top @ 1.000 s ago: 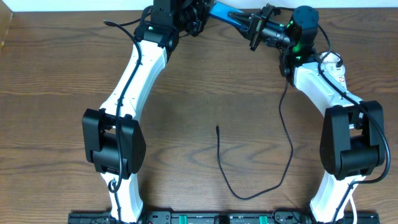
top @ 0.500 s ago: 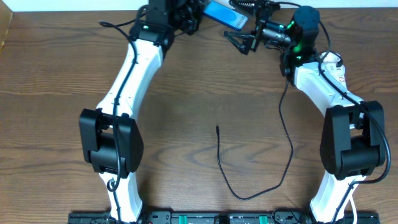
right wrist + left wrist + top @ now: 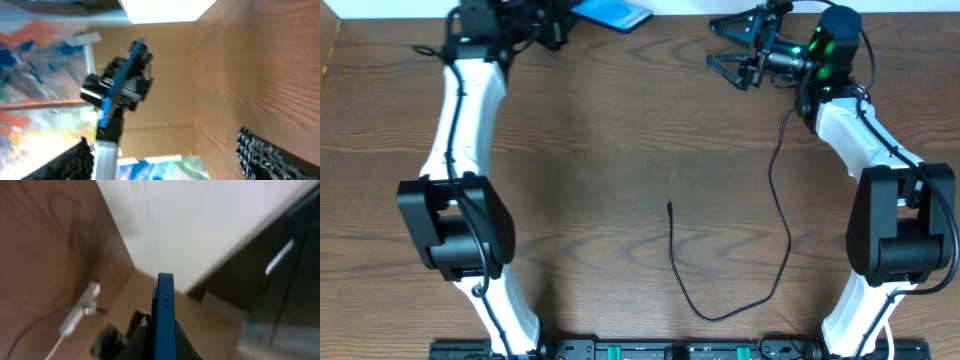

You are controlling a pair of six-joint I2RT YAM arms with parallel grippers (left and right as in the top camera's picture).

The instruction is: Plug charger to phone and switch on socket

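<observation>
The left gripper (image 3: 560,18) was clamped on the blue phone (image 3: 612,14), holding it above the table's (image 3: 600,150) far edge, while the right gripper (image 3: 715,45) gaped wide nearby and the charger (image 3: 673,258) lay loose mid-table.

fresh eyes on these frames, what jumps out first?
The bright blue phone is held up at the top edge of the overhead view, clamped in the left gripper. Across from it at top right, the right gripper hangs with its jaws wide open and empty. Mid-table, the black charger cable lies loose, its plug tip attached to nothing.
</observation>
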